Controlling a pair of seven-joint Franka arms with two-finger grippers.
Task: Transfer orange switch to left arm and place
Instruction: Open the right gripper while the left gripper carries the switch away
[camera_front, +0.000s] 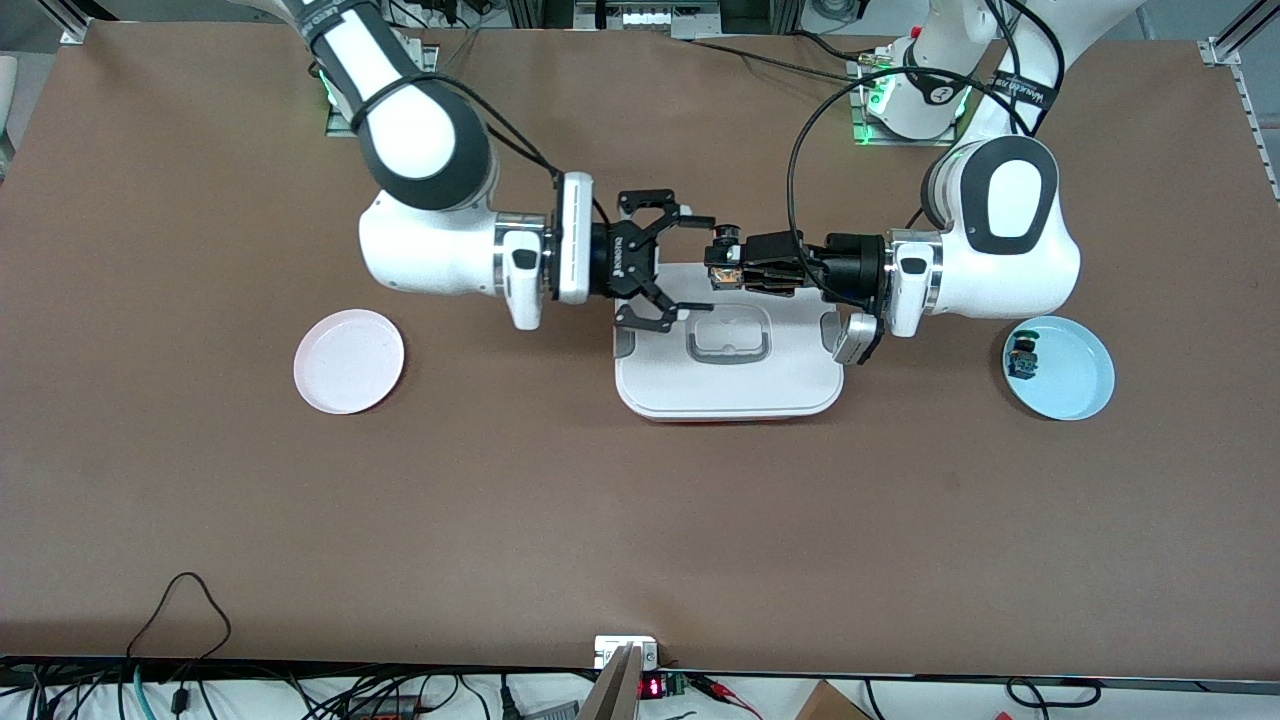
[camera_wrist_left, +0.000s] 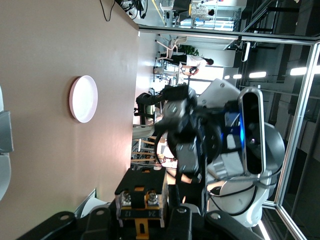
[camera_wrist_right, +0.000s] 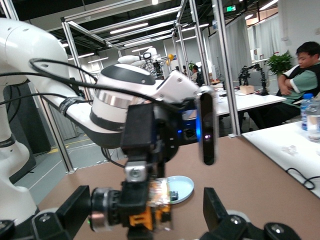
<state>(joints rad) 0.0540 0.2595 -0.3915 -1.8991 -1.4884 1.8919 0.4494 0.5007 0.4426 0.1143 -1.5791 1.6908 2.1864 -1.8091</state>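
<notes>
Orange switch (camera_front: 722, 262) is held above the box (camera_front: 728, 395) by the left gripper (camera_front: 735, 265) (handover height), right gripper (camera_front: 690, 265) spread wide around it.

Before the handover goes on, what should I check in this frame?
1. Left end effector shut on the orange switch: ok.
2. Right end effector open, fingers either side of the switch: ok.
3. Right end effector closed on the switch: not ok, not yet done.
4. Both end effectors over the box, not touching it: cannot tell from above; the wrist views do not show the box.
5. Pink plate toward the right arm's end of the table, nothing on it: ok.
6. Blue plate holds only the other small switch: ok.
</notes>
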